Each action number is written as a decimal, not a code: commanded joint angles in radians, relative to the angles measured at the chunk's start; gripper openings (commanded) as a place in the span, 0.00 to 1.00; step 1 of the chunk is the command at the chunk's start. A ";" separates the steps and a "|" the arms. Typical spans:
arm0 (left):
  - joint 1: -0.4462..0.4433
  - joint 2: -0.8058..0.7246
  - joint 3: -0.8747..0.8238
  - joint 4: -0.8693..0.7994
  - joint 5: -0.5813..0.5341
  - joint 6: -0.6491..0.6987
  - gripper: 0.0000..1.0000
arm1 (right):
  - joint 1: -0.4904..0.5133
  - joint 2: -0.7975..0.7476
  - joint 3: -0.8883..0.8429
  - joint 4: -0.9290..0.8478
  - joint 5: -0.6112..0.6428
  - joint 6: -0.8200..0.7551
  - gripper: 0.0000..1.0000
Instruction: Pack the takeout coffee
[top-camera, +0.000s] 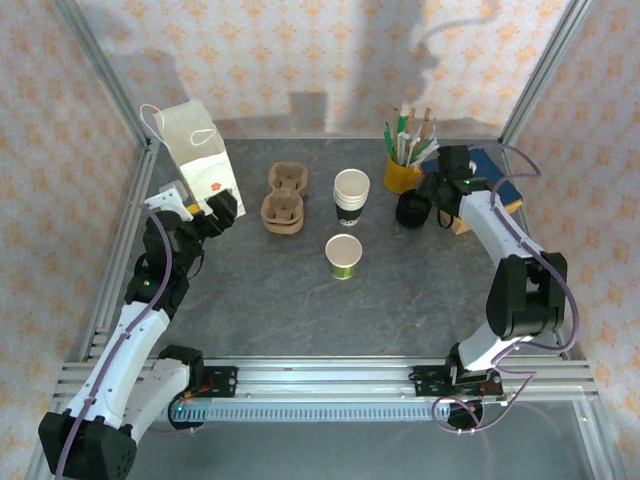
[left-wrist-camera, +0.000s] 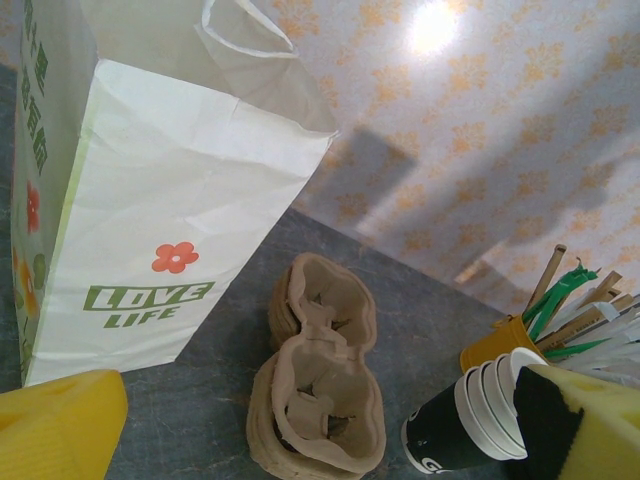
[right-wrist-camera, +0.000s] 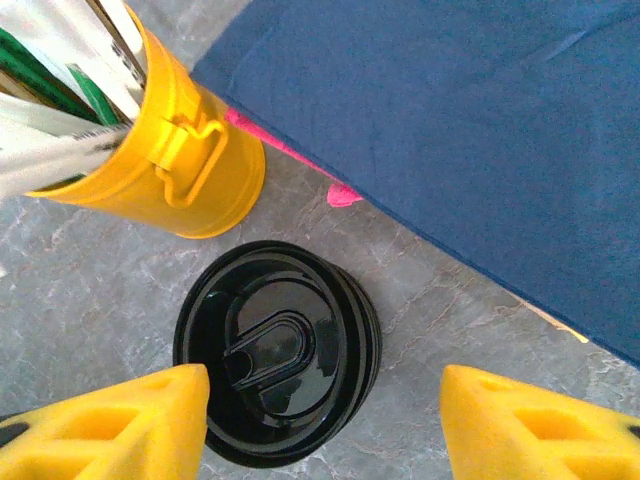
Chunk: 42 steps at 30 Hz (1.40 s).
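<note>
- Takeout coffee cup (top-camera: 343, 256): upright on the surface (top-camera: 300, 310), centre of the top view, pale green wall, mouth open.
- Right end effector (right-wrist-camera: 325, 400): fingers apart, close by the black lid stack (right-wrist-camera: 275, 350) at upper right of the top view, just beside the yellow cup (right-wrist-camera: 190, 170). Contact with the lid rim unclear.
- Left end effector (top-camera: 218, 208): fingers spread wide, beside the white paper bag (top-camera: 195, 150), left of frame.

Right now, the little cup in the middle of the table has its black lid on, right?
Not quite. The little cup in the middle of the table has no lid on: the top view shows its open mouth. The black lid lies by the yellow mug.
</note>
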<state>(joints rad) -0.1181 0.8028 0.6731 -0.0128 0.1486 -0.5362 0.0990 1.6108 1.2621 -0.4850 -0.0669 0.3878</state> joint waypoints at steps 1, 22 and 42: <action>-0.006 -0.020 -0.003 -0.013 0.000 -0.016 0.99 | -0.004 0.025 0.036 -0.013 -0.029 -0.009 0.61; -0.006 -0.016 -0.010 -0.010 0.000 -0.022 0.99 | -0.005 0.096 -0.003 0.005 -0.048 0.005 0.52; -0.006 -0.007 -0.018 0.006 0.009 -0.019 0.99 | -0.005 0.133 0.001 0.010 -0.065 0.013 0.33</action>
<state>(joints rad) -0.1181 0.7979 0.6701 -0.0124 0.1490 -0.5526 0.0990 1.7424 1.2625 -0.4782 -0.1360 0.3988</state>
